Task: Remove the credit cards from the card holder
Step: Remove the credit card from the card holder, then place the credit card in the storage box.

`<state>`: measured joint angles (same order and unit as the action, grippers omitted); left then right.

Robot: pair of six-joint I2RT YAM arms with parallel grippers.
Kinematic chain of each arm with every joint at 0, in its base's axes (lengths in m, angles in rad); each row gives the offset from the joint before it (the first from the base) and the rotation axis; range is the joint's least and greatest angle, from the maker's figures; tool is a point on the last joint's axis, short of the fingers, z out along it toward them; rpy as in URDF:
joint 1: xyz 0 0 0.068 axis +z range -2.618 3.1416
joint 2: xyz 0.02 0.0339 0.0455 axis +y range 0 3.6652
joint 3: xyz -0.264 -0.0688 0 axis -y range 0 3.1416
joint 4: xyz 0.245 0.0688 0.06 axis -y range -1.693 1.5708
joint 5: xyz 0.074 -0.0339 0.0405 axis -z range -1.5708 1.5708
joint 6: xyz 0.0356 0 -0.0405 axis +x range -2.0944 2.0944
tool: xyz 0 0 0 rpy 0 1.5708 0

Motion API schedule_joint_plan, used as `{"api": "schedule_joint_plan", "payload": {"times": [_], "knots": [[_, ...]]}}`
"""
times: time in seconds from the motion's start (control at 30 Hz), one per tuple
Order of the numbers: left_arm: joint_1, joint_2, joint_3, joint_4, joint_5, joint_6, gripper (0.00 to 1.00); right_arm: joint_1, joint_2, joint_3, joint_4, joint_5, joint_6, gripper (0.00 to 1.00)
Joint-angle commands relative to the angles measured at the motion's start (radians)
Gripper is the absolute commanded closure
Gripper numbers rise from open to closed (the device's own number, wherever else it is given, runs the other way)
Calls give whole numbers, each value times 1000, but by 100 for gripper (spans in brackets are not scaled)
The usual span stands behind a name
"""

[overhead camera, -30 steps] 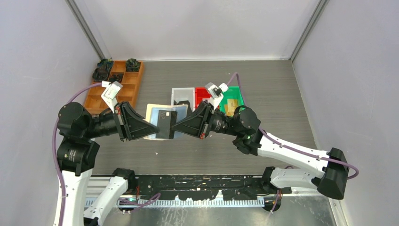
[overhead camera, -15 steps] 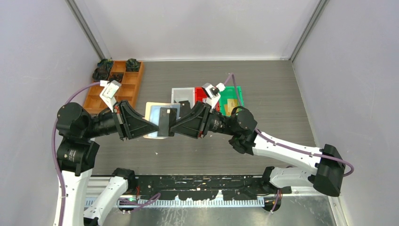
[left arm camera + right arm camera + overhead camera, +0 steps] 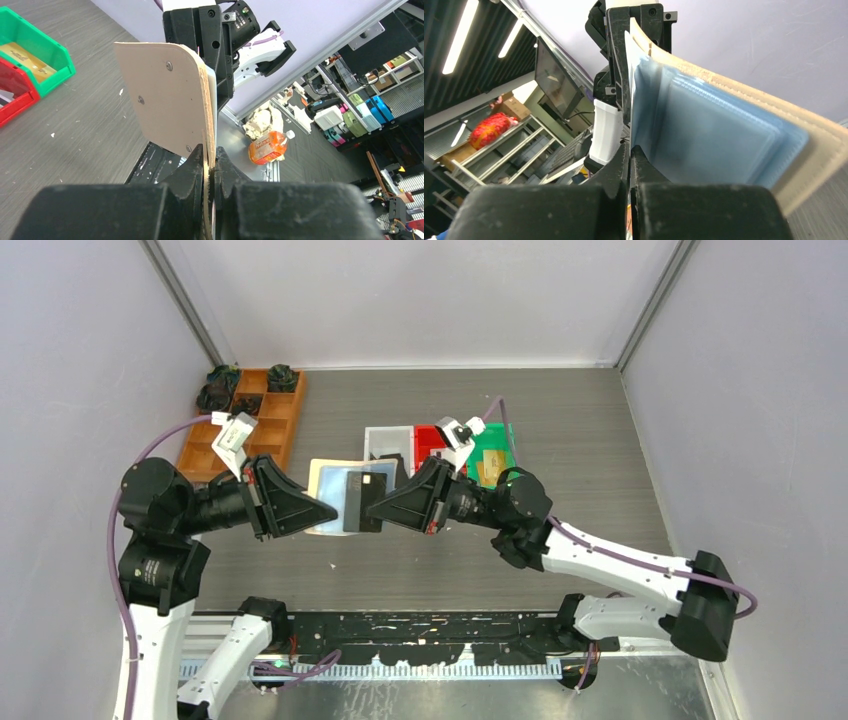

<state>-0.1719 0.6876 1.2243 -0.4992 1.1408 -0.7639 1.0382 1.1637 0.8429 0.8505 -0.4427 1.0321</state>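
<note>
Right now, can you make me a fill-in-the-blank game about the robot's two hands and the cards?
The left hand is shut on the card holder, held above the ___. The right hand pinches a card coloured ___. Yellow cards lie in the ___ bin. Missing words: table, black, green.

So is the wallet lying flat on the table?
No, the card holder is held in the air, one edge pinched in the left end effector.
</note>
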Motion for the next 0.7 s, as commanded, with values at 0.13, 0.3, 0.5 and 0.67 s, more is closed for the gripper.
{"api": "schedule_joint_plan", "payload": {"times": [0.13, 0.3, 0.5, 0.67], "knots": [[3, 9, 77, -44, -12, 101, 100, -71, -234, -28, -302, 62, -161, 99], [3, 14, 122, -139, -31, 218, 100, -228, -348, -22, -581, 94, -212, 99], [3, 18, 136, -187, -49, 281, 100, -409, -161, 60, -712, 20, -224, 99], [3, 10, 141, -196, -50, 284, 100, -423, 152, 241, -822, 41, -315, 99]]}}
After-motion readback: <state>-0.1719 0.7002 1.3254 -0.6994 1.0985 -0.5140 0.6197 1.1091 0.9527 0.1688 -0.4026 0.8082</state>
